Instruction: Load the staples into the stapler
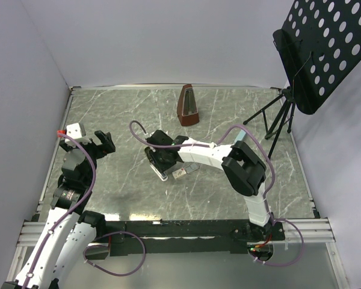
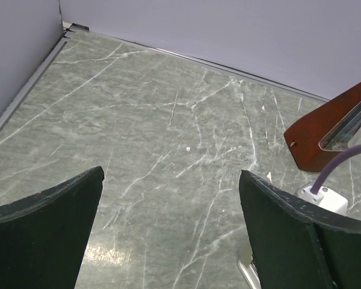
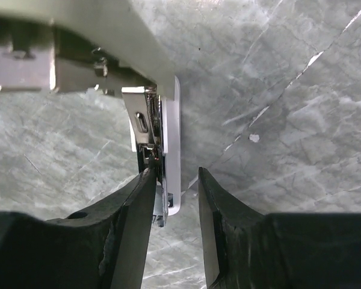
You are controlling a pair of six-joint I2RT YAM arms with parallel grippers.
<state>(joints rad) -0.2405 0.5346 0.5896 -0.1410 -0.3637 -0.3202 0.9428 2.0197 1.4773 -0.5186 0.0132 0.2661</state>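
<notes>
Straddling the stapler (image 3: pixel 172 135) tip, right gripper (image 3: pixel 175 173) jaws parted; left gripper (image 2: pixel 171 173) spread wide

Brown metronome (image 1: pixel 188 105) at far edge of marbled table (image 1: pixel 126 114), black perforated music stand (image 1: pixel 325 42) far right

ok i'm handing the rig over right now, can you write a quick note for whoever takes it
Left gripper: open, empty, hovering over the table's left side.
Right gripper: jaws part-closed astride one end of the stapler; firm grip unclear.
Stapler: mid-table, apparently opened, metal magazine exposed.
Staples: a small pale item beside the stapler may be their box; too small to tell. No strip visible.
Done: stapler reached.
Left: seat a strip in the magazine, close the stapler.
</notes>
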